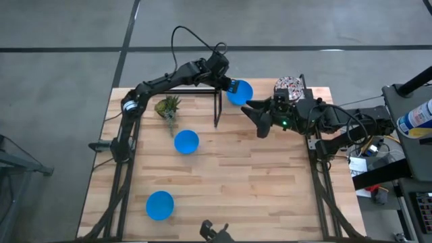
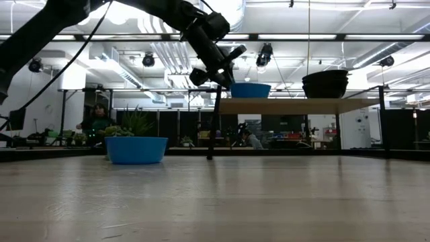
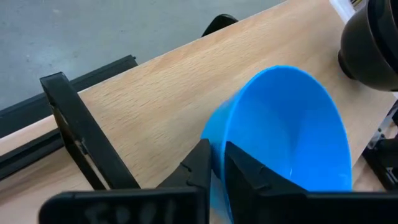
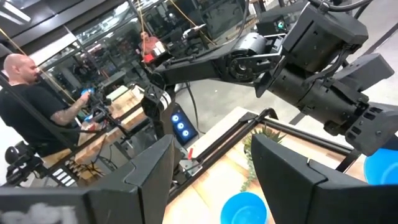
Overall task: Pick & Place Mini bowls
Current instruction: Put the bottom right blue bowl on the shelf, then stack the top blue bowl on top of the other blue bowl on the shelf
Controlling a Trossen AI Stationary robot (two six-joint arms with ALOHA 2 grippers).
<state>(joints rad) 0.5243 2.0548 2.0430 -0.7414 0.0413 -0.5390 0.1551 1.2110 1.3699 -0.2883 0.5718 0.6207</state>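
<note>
While the left gripper pinches the rim of a blue mini bowl over the raised shelf at the desk's far edge, two more blue bowls rest on the desk: one near the front left corner, one toward the middle, just in front of the small green plant. Farther right, a floral bowl sits at the far right corner, and the right gripper, fingers spread, hangs just beside it.

Patterned bowls behind the right arm, their count unreadable.
</note>
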